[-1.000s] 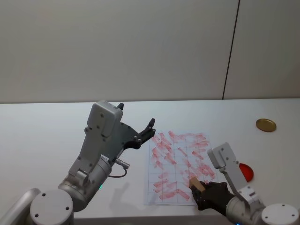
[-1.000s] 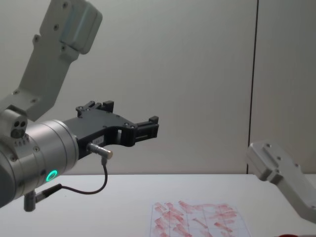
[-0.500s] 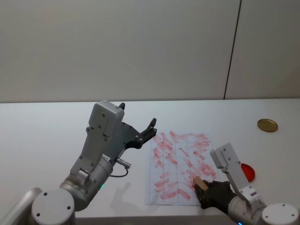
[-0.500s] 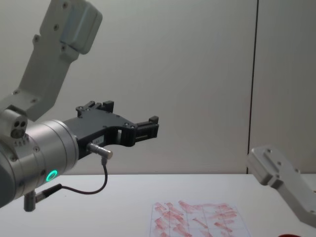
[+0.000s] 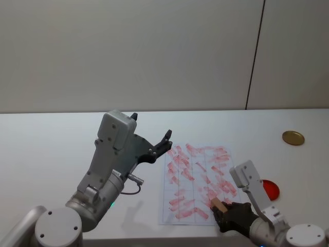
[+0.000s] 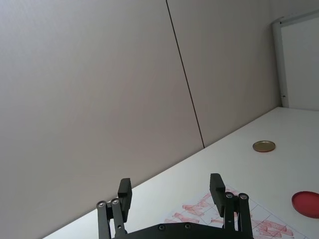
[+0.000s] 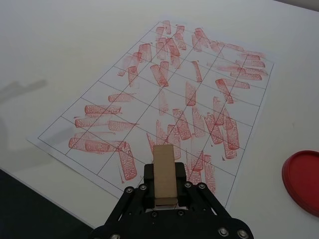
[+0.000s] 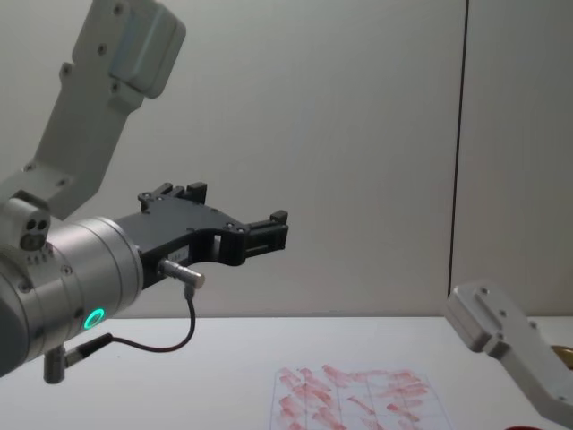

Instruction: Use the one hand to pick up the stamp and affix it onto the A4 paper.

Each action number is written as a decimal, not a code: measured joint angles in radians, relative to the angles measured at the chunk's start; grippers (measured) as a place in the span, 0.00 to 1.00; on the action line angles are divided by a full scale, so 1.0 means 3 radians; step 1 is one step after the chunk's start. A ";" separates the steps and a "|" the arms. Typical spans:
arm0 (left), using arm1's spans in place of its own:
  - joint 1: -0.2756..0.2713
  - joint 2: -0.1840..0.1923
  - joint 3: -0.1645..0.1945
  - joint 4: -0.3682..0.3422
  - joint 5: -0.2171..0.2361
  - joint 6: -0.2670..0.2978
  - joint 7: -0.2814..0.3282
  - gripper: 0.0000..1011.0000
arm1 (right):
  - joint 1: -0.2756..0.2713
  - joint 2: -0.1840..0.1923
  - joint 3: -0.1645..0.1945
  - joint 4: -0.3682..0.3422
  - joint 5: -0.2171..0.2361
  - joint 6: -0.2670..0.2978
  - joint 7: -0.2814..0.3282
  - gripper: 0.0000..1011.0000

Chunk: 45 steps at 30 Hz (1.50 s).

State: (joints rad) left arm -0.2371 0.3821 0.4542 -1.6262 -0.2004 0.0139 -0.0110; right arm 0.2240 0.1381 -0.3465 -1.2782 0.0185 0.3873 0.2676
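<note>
Head view is showing the left gripper hanging in the air just left of the A4 paper, its two black fingers spread wide with nothing between them. The sheet is lying flat on the white table. At the paper's near right corner the right gripper is clamping the stamp, its tan block pointing over the printed cells; whether it is touching the paper I cannot tell. A red disc is lying just right of the paper, a golden disc farther right
</note>
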 joint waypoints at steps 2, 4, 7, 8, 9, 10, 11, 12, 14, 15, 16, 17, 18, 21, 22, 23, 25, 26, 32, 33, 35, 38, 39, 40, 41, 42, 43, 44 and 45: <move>0.0000 0.0000 0.0000 0.0000 0.0000 0.0000 0.0000 0.98 | 0.0007 -0.0003 0.0002 0.0015 0.0001 -0.0001 0.0007 0.22; 0.0000 0.0000 0.0000 0.0000 0.0000 0.0000 0.0000 0.98 | 0.0013 -0.0007 0.0005 0.0028 0.0002 -0.0002 0.0014 0.22; 0.0000 0.0000 0.0000 0.0000 0.0000 0.0000 0.0000 0.98 | 0.0030 -0.0011 0.0005 0.0062 0.0003 -0.0003 0.0028 0.22; 0.0000 0.0000 0.0000 0.0000 0.0000 0.0000 0.0000 0.98 | 0.0032 -0.0012 0.0006 0.0067 0.0003 -0.0003 0.0030 0.22; 0.0000 0.0000 0.0000 0.0000 0.0000 0.0000 0.0000 0.98 | 0.0034 -0.0013 0.0005 0.0073 0.0003 -0.0003 0.0032 0.22; 0.0000 0.0000 0.0000 0.0000 0.0000 0.0000 0.0000 0.98 | 0.0035 -0.0013 0.0005 0.0078 0.0003 -0.0003 0.0033 0.22; 0.0000 0.0000 0.0000 0.0000 0.0000 0.0000 0.0000 0.98 | 0.0038 -0.0015 0.0005 0.0088 0.0003 -0.0003 0.0034 0.22; 0.0000 0.0000 0.0000 0.0000 0.0000 0.0000 0.0000 0.98 | 0.0039 -0.0016 0.0005 0.0095 0.0003 -0.0004 0.0035 0.22; 0.0000 0.0000 0.0000 0.0000 0.0000 0.0000 0.0000 0.98 | 0.0042 -0.0018 0.0004 0.0105 0.0003 -0.0004 0.0037 0.22; 0.0000 0.0000 0.0000 0.0000 0.0000 0.0000 0.0000 0.98 | 0.0043 -0.0018 0.0004 0.0109 0.0003 -0.0004 0.0037 0.22; 0.0000 0.0000 0.0000 0.0000 0.0000 0.0000 0.0000 0.98 | 0.0045 -0.0019 0.0003 0.0115 0.0003 -0.0004 0.0039 0.22; 0.0000 0.0000 0.0000 0.0000 0.0000 0.0000 0.0000 0.98 | 0.0045 -0.0020 0.0003 0.0118 0.0003 -0.0004 0.0039 0.22; 0.0000 0.0000 0.0000 0.0000 0.0000 0.0000 0.0000 0.98 | 0.0045 -0.0020 0.0003 0.0120 0.0003 -0.0005 0.0039 0.22; 0.0000 0.0000 0.0000 0.0000 0.0000 0.0000 0.0000 0.98 | 0.0047 -0.0022 0.0002 0.0130 0.0003 -0.0005 0.0038 0.22; 0.0000 0.0000 0.0000 0.0000 0.0000 0.0000 0.0000 0.98 | 0.0047 -0.0022 0.0002 0.0132 0.0003 -0.0005 0.0038 0.22; 0.0000 0.0000 0.0000 0.0000 0.0000 0.0000 0.0000 0.98 | 0.0047 -0.0022 0.0002 0.0133 0.0003 -0.0005 0.0037 0.22; 0.0000 0.0000 0.0000 0.0000 0.0000 0.0000 0.0000 0.98 | 0.0047 -0.0023 0.0002 0.0141 0.0010 -0.0005 0.0034 0.22; 0.0000 0.0000 0.0000 0.0000 0.0000 0.0000 0.0000 0.98 | 0.0047 -0.0024 0.0003 0.0145 0.0018 -0.0005 0.0029 0.22; 0.0000 0.0000 0.0000 0.0000 0.0000 0.0000 0.0000 0.98 | 0.0049 -0.0026 0.0011 0.0158 0.0050 -0.0005 0.0013 0.22; 0.0000 0.0000 0.0000 0.0000 0.0000 0.0000 0.0000 0.98 | 0.0049 -0.0026 0.0013 0.0161 0.0058 -0.0005 0.0011 0.22; 0.0000 0.0000 0.0000 0.0000 0.0000 0.0000 0.0000 0.98 | 0.0049 -0.0026 0.0019 0.0167 0.0081 -0.0005 0.0000 0.22; 0.0000 0.0000 0.0000 0.0000 0.0000 0.0000 0.0000 0.98 | 0.0049 -0.0027 0.0024 0.0167 0.0097 -0.0005 -0.0010 0.22; 0.0000 0.0000 0.0000 0.0000 0.0000 0.0000 0.0000 0.98 | 0.0049 -0.0026 0.0028 0.0167 0.0105 -0.0005 -0.0014 0.22; 0.0000 0.0000 0.0000 0.0000 0.0000 0.0000 0.0000 0.98 | 0.0049 -0.0026 0.0030 0.0167 0.0111 -0.0005 -0.0019 0.22; 0.0000 0.0000 0.0000 0.0000 0.0000 0.0000 0.0000 0.98 | 0.0049 -0.0025 0.0033 0.0167 0.0116 -0.0007 -0.0021 0.22; 0.0000 0.0000 0.0000 0.0000 0.0000 0.0000 0.0000 0.98 | 0.0048 -0.0023 0.0035 0.0167 0.0124 -0.0013 -0.0028 0.22; 0.0000 0.0000 0.0000 0.0000 0.0000 0.0000 0.0000 0.98 | 0.0047 -0.0022 0.0037 0.0165 0.0128 -0.0019 -0.0032 0.22; 0.0000 0.0000 0.0000 0.0000 0.0000 0.0000 0.0000 0.98 | 0.0045 -0.0021 0.0039 0.0161 0.0132 -0.0025 -0.0036 0.22; 0.0000 0.0000 0.0000 0.0000 0.0000 0.0000 0.0000 0.98 | 0.0042 -0.0020 0.0040 0.0155 0.0138 -0.0033 -0.0043 0.22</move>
State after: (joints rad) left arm -0.2371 0.3821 0.4542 -1.6262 -0.2004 0.0139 -0.0109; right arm 0.2367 0.1322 -0.3344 -1.2316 0.0599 0.3774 0.2548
